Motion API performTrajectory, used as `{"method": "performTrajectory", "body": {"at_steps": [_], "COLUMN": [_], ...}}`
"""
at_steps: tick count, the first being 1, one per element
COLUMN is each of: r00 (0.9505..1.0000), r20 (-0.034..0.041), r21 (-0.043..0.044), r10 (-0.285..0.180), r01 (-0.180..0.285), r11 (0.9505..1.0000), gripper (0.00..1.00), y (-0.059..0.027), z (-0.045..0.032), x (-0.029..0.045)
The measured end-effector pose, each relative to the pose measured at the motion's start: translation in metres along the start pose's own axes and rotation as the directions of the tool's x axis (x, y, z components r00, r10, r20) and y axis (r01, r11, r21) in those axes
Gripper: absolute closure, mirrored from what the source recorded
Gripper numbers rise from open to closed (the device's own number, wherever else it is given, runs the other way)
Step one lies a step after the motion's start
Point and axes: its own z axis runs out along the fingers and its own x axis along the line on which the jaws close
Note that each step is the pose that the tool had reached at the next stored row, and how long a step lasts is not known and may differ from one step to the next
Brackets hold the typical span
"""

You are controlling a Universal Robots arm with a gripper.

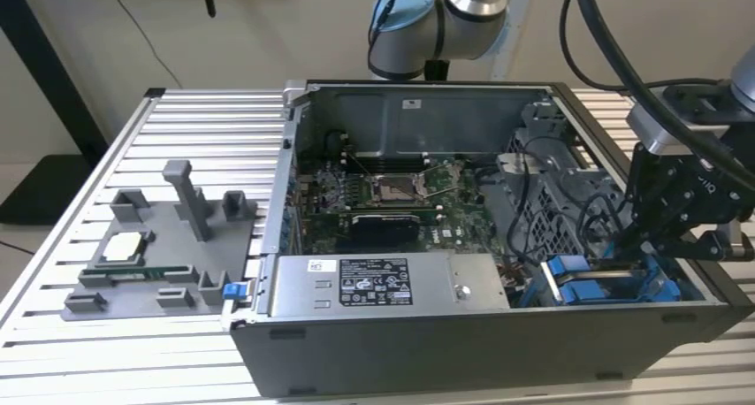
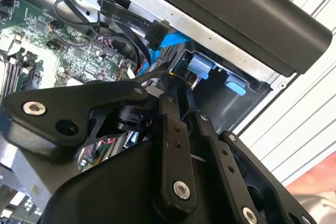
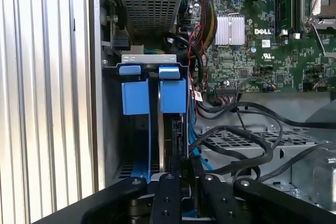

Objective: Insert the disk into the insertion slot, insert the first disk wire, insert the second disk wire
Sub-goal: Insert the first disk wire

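The disk (image 1: 596,290) stands in its blue carrier inside the insertion slot (image 1: 537,286) at the case's near corner, on the exterior view's right. In the first wrist view the disk's silver edge (image 3: 161,140) runs down from two blue tabs (image 3: 172,95) under the slot's grey metal lip (image 3: 147,59). My gripper (image 1: 646,246) reaches into that bay. Its fingers (image 3: 167,192) stand close together on the end of a black disk wire (image 2: 149,76), right at the disk. Another wire, blue with a black plug (image 2: 160,30), hangs loose above the bay.
The grey power-supply box (image 1: 390,286) lies beside the bay, with the motherboard (image 1: 390,193) behind it. Black cables (image 3: 236,129) loop across the drive cage next to my fingers. A grey fixture (image 1: 154,255) with parts sits on the slatted table on the exterior view's left.
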Motion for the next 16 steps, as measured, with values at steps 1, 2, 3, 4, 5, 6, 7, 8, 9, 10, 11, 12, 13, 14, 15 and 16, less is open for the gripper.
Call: {"method": "performTrajectory", "body": {"at_steps": [1, 2, 3, 4, 5, 6, 7, 8, 9, 10, 11, 12, 13, 14, 15, 16], "r00": [1.0, 1.0, 1.0, 1.0, 1.0, 1.0, 1.0, 1.0, 1.0, 1.0, 1.0, 1.0, 1.0, 1.0, 1.0, 1.0], "r20": [0.0, 0.0001, 0.0002, 0.0003, -0.0003, -0.0004, -0.0003, -0.0004, -0.0006, -0.0006, 0.0002, 0.0013, 0.0026, 0.0036, 0.0044, 0.005], "r21": [-0.0003, -0.001, -0.0022, -0.0039, -0.0062, -0.0077, -0.008, -0.0081, -0.0081, -0.0082, -0.0083, -0.0084, -0.0084, -0.0083, -0.0083, -0.0083], "r10": [0.0, 0.0, 0.0, 0.0, 0.0, 0.0, 0.001, 0.001, 0.001, 0.001, 0.001, 0.001, 0.001, 0.0, 0.0, 0.0], "r01": [0.0, 0.0, 0.0, 0.0, 0.0, 0.0, -0.001, -0.001, -0.001, -0.001, -0.001, -0.001, -0.001, 0.0, 0.0, 0.0], "r11": [1.0, 1.0, 1.0, 1.0, 1.0, 1.0, 1.0, 1.0, 1.0, 1.0, 1.0, 1.0, 1.0, 1.0, 1.0, 1.0], "gripper": [1.0, 1.0, 1.0, 1.0, 1.0, 1.0, 1.0, 1.0, 1.0, 1.0, 1.0, 1.0, 1.0, 1.0, 1.0, 1.0], "y": [0.0, 0.0, 0.0, -0.0001, -0.0002, -0.0002, -0.0002, -0.0002, -0.0002, -0.0002, -0.0003, -0.0003, -0.0004, -0.0005, -0.0005, -0.0006], "z": [0.0001, 0.0002, 0.0002, 0.0002, 0.0, -0.0001, 0.0, 0.0003, 0.0007, 0.001, 0.0011, 0.0012, 0.0013, 0.0014, 0.0016, 0.0016], "x": [0.0, 0.0001, 0.0007, 0.0013, 0.002, 0.0023, 0.0023, 0.0024, 0.0024, 0.0025, 0.0026, 0.0025, 0.0025, 0.0024, 0.0024, 0.0025]}}
